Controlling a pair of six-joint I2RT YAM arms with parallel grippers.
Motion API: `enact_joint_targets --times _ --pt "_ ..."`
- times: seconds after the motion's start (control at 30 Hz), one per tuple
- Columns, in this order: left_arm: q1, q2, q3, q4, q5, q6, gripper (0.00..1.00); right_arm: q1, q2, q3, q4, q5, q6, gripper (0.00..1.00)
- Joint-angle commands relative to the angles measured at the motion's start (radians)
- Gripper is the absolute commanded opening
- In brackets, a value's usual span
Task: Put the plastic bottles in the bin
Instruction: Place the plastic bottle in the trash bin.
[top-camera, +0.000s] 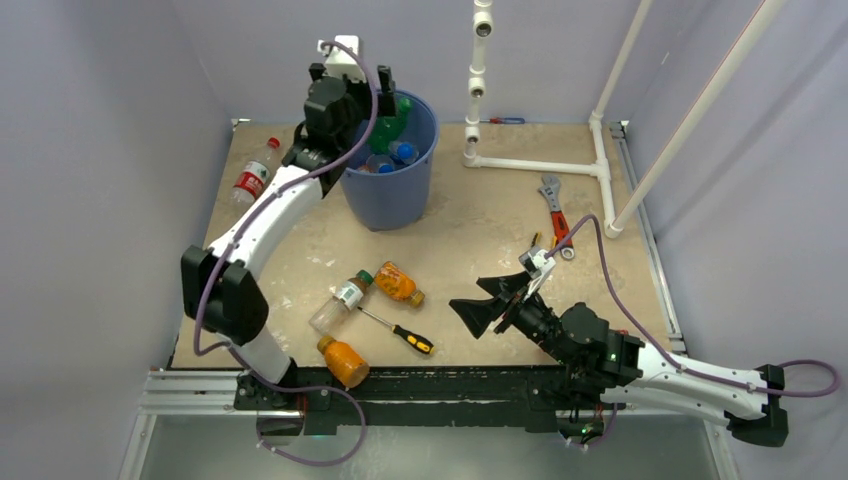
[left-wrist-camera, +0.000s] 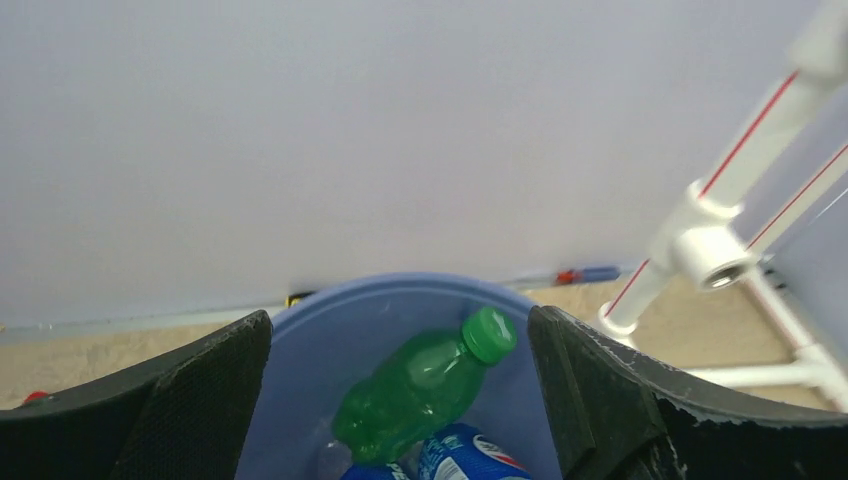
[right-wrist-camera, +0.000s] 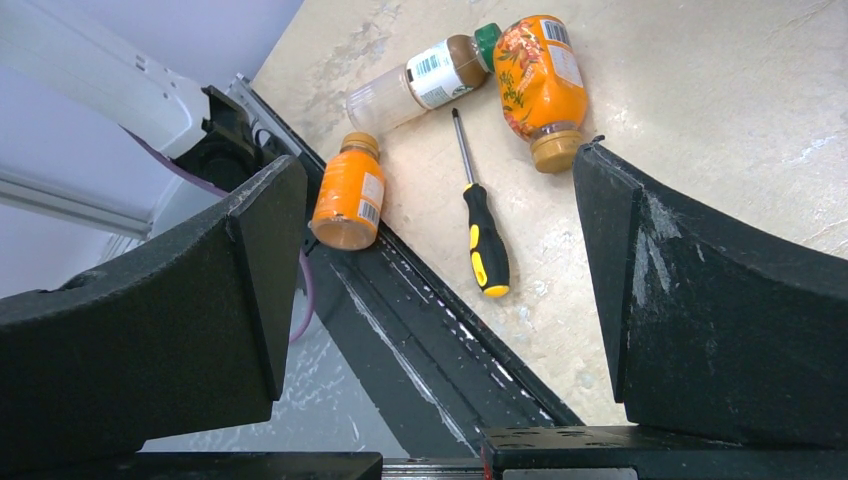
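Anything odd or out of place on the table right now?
Nothing looks spilled or broken. A screwdriver lies among the three near bottles, and a red-handled wrench lies to the right; neither belongs in the bin.

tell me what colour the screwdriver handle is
The screwdriver handle is black with yellow patches and a yellow end, clearest in the right wrist view.

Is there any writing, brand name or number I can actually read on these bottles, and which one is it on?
No text can be read in these pictures.
On the red-labelled bottle: white marks, blurred.
On the blue-labelled bottle in the bin: part of a logo, no legible letters.
On the large orange bottle, the small orange bottle and the clear bottle: barcodes and print, too small.
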Motion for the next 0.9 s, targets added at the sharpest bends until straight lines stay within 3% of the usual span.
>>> enact_joint_targets --times 0.0,0.27,0.53,0.73,0.87 --pt "-0.011 -0.146 0.026 -0.017 -0.004 -0.065 0.99 0.003 0.008 0.023 0.041 -0.004 -0.002 0.97" --pt "-0.047 -0.510 -0.237 -0.121 -0.052 -0.208 0.99 0.003 0.012 0.016 0.045 -0.012 -0.001 0.97" --pt "-0.049 -0.882 -0.593 -0.433 -0.151 -0.270 0.99 0.003 0.037 -0.020 -0.004 -0.032 0.043 0.97" --pt "-0.048 -1.008 -0.764 -0.545 -0.230 -0.313 0.99 0.003 0.239 -0.069 0.080 -0.099 0.077 0.95" --pt "-0.049 -1.024 -0.832 -0.514 -0.156 -0.310 0.98 0.005 0.397 -0.078 0.188 -0.130 0.098 0.93"
